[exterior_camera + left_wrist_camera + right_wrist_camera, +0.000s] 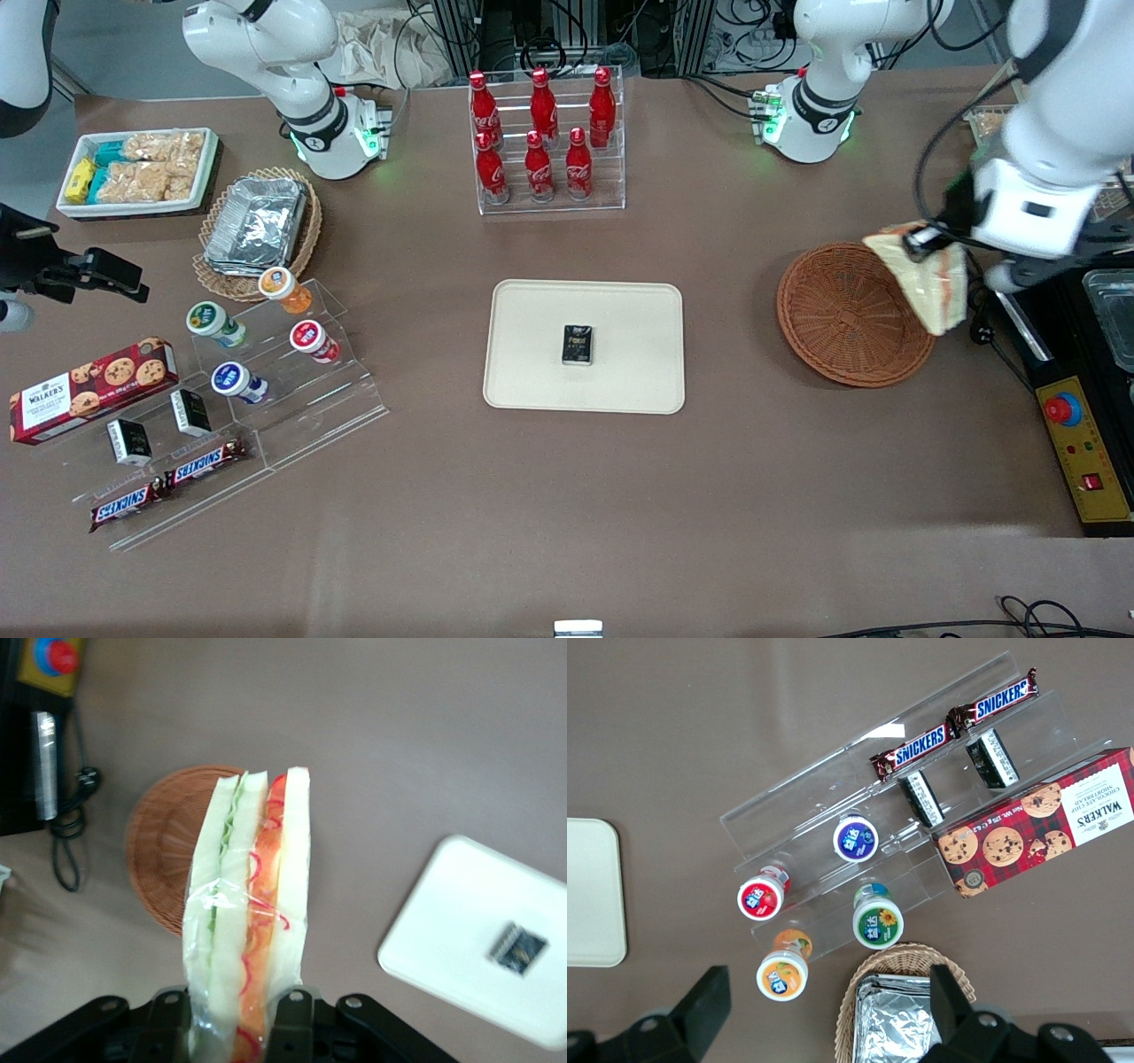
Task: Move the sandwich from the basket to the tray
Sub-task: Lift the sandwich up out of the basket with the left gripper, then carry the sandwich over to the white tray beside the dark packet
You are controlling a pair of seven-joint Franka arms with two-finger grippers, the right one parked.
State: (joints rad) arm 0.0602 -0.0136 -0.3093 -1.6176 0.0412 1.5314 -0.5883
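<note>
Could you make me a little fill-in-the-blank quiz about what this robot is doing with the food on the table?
1. The gripper is shut on a wrapped triangular ____, held in the air.
2. The round reddish-brown woven basket below it now holds ____.
3. On the flat cream-beige rectangular tray lies one small ____ packet.
4. The clear rack farther from the front camera than the tray holds ____ red bottles.

Missing words: sandwich; nothing; black; six

The sandwich [252, 904] has white bread with pale green and orange-red layers, held in the black gripper [235, 1014]. The woven basket [842, 317] is reddish-brown. The tray [532, 354] is plain cream-beige and carries a small black packet [578, 345]. The table [567, 496] is dull brown.
</note>
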